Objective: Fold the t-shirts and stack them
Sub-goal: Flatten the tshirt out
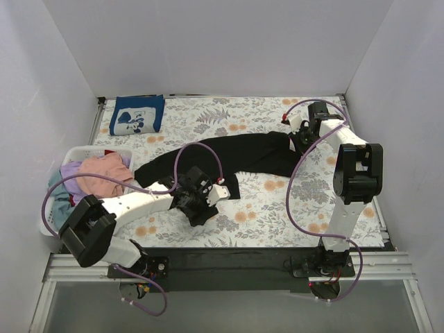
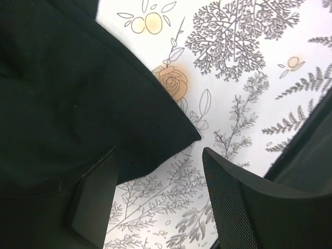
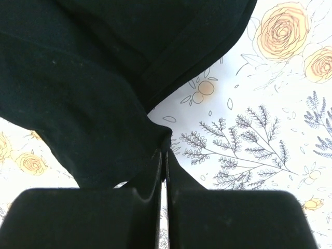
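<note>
A plain black t-shirt [image 1: 239, 156] lies stretched across the middle of the floral cover. My right gripper [image 1: 294, 141] is shut on its right end; in the right wrist view [image 3: 164, 149] the cloth [image 3: 88, 93] is pinched between the closed fingers. My left gripper [image 1: 208, 201] is open at the shirt's near corner; in the left wrist view [image 2: 155, 192] the jaws stand wide apart over that corner, with the black cloth [image 2: 67, 104] lying under the left finger [image 2: 93, 202]. A folded navy tee with a white graphic [image 1: 137, 115] lies at the back left. Pink [image 1: 104, 173], lavender [image 1: 71, 169] and teal [image 1: 59, 191] tees fill the basket.
A white plastic basket [image 1: 76, 151] stands at the left edge of the table. White walls enclose the back and both sides. The floral table cover [image 1: 277, 208] spans the table.
</note>
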Controlling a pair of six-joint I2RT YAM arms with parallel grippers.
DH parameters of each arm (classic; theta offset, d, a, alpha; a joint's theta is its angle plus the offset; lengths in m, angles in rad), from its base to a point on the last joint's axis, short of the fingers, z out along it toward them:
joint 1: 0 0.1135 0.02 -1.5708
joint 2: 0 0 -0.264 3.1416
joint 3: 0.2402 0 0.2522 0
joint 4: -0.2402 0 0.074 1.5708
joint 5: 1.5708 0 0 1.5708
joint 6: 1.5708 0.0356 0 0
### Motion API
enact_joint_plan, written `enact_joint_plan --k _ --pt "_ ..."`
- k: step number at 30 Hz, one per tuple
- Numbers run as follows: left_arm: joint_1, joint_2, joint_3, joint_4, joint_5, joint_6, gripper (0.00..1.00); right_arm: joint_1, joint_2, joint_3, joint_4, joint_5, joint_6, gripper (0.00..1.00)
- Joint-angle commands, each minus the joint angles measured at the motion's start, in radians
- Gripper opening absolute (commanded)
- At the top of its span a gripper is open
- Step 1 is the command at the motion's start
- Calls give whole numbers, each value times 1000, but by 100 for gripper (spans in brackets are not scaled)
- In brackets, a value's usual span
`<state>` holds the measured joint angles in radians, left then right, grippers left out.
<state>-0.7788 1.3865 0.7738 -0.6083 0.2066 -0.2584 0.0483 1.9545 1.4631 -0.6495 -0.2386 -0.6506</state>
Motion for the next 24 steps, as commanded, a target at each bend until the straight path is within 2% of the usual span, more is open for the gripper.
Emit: enact_joint_plan --k 1,8,10,11,14,17,18,20,21,24 --pt "-23 31 -33 91 -53 18 63 -4 -48 14 -33 12 5 1" --pt "-60 82 -129 157 -116 39 60 -2 -72 16 -53 15 -3 1" --pt "-63 75 -145 157 -116 41 44 -4 -95 10 -58 13 -4 1" --pt "-63 66 -151 159 -128 35 20 -2 -103 3 -58 15 -3 1" --pt "-33 5 -99 115 -115 -2 0 -4 -152 -1 -65 18 -6 1" --pt "123 -72 0 15 -35 -15 0 -13 -221 0 -73 22 -14 1" --pt "219 -93 89 -10 18 -15 0 -13 -239 5 -73 24 -17 1" --pt "315 -110 178 -62 57 -10 0 -22 -296 13 -73 25 -18 1" --pt "402 -116 262 -68 97 -12 0 -24 -313 17 -70 24 -20 1" --pt "547 -104 440 -87 164 -47 0 -31 -394 67 -67 19 -11 1"
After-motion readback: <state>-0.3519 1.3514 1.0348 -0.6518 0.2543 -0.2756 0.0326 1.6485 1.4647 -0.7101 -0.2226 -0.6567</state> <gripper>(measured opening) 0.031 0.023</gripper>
